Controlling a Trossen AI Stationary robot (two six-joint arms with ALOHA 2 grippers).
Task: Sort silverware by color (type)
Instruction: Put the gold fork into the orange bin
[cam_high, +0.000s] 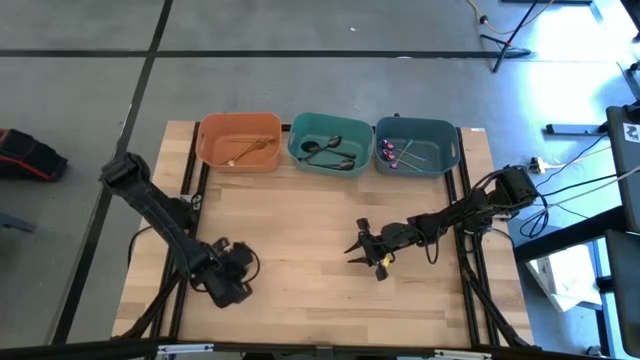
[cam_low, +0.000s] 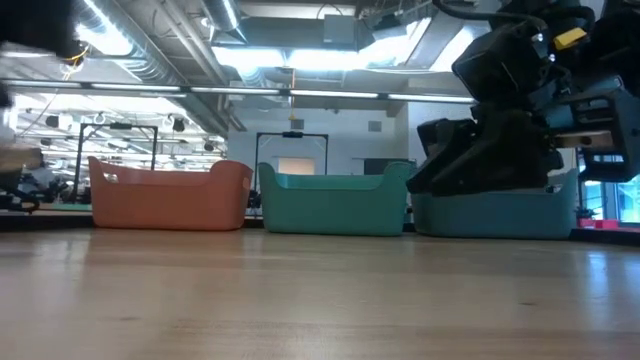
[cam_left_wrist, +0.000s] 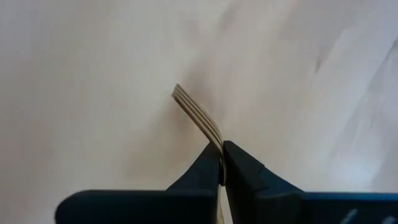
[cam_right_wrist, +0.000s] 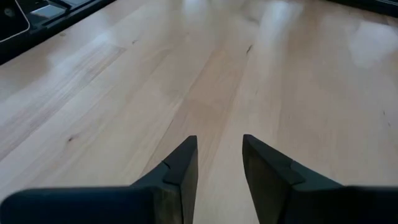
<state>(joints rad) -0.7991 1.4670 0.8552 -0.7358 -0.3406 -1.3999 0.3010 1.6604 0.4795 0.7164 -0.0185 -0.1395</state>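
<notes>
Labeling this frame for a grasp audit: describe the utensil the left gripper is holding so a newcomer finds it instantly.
Start at the wooden table and go to its near left area, where the left gripper is. Pinched between its fingers is a gold fork, tines pointing away over bare wood. It is the only piece of silverware outside the orange bin, teal bin and blue-grey bin.

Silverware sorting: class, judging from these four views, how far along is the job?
Nearly finished. Gold pieces lie in the orange bin, dark ones in the teal bin, purple ones in the blue-grey bin. The left gripper is shut on a gold fork, which belongs with the orange bin. The right gripper is open and holds nothing.
</notes>
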